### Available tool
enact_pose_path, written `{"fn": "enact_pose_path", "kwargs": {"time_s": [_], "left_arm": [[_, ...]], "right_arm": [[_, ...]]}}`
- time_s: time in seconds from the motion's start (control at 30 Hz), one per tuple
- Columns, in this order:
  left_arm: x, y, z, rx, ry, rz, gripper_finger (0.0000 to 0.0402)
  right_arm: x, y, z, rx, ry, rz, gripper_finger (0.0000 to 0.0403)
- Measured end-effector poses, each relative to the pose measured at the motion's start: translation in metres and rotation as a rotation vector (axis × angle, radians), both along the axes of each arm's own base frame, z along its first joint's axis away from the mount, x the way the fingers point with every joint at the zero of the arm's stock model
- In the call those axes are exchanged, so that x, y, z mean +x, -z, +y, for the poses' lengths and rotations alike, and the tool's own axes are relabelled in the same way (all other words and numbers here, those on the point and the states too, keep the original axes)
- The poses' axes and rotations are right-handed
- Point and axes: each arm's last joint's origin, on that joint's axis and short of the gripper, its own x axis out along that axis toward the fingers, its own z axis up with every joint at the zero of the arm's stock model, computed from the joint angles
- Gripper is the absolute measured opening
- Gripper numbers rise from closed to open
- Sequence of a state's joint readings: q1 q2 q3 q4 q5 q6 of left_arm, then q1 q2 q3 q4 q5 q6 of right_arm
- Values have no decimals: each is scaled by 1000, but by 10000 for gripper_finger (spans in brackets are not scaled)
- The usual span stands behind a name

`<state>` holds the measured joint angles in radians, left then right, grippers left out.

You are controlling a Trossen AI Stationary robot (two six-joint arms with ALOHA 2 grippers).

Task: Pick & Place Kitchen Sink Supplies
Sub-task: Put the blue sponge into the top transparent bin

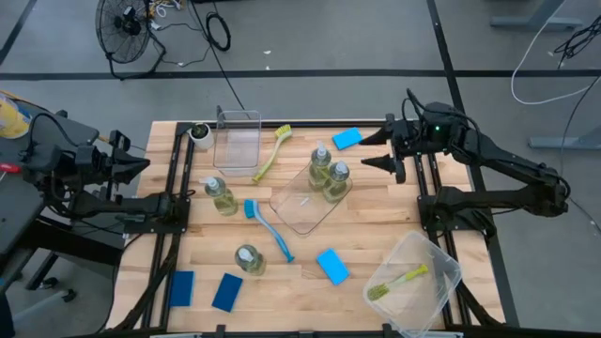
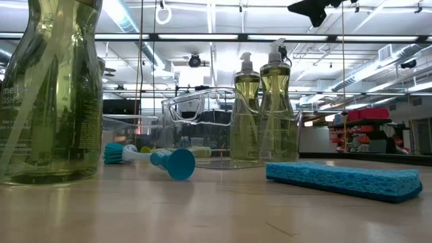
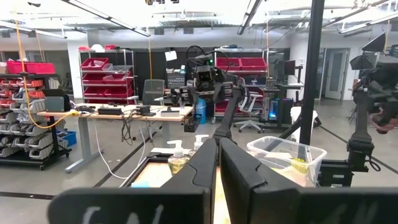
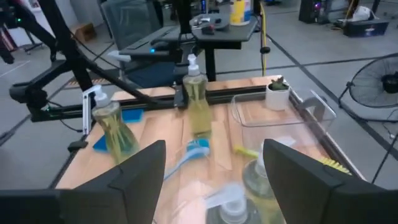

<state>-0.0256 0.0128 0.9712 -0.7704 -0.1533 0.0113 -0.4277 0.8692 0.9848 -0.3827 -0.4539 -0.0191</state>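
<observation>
Both my pincers hold nothing: right pincer [image 1: 374,150] wide open over the table's far edge, left pincer [image 1: 141,166] shut beside the table. Nearest soap bottle [image 2: 50,88] is cut off; its label shows "me" above smaller print. Blue sponge [image 2: 344,179] lies nearby.

Wooden slat table [image 1: 376,225] on grey concrete floor [image 1: 310,38] crossed by dark lines; black floor fan [image 1: 125,23] and loose cables beyond the far edge. Workshop behind: long ceiling strip lights [image 2: 128,17], metal shelving with red bins [image 3: 102,71], a cluttered workbench [image 3: 118,113], grey parts drawers [image 3: 18,134], a rolling chair [image 3: 249,106].
</observation>
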Motion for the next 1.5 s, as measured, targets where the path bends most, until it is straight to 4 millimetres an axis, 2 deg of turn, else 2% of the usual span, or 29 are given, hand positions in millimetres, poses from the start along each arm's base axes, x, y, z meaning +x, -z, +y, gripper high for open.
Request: {"fn": "enact_pose_path", "kwargs": {"time_s": [0.1,0.33,0.47,0.67,0.97,1.1,1.3,1.5], "left_arm": [[0,0,0,0,0,0,26],[0,-1,1,-6,-33,-5,25],[0,-1,2,-13,-70,-9,26],[-1,-1,3,-1,-113,-11,25],[-1,-1,3,3,-123,-10,26],[-1,-1,3,2,-123,-10,25],[-1,-1,3,2,-123,-10,26],[-1,-1,3,2,-126,-11,25]], "right_arm": [[1,0,0,-13,63,9,270],[-2,1,-12,51,517,19,270],[-2,5,-19,84,659,37,270],[1,24,-30,157,732,197,270],[14,49,-64,300,790,305,270],[17,55,-72,320,794,329,270],[18,49,-84,332,827,356,270],[25,35,-106,338,865,444,270]]}}
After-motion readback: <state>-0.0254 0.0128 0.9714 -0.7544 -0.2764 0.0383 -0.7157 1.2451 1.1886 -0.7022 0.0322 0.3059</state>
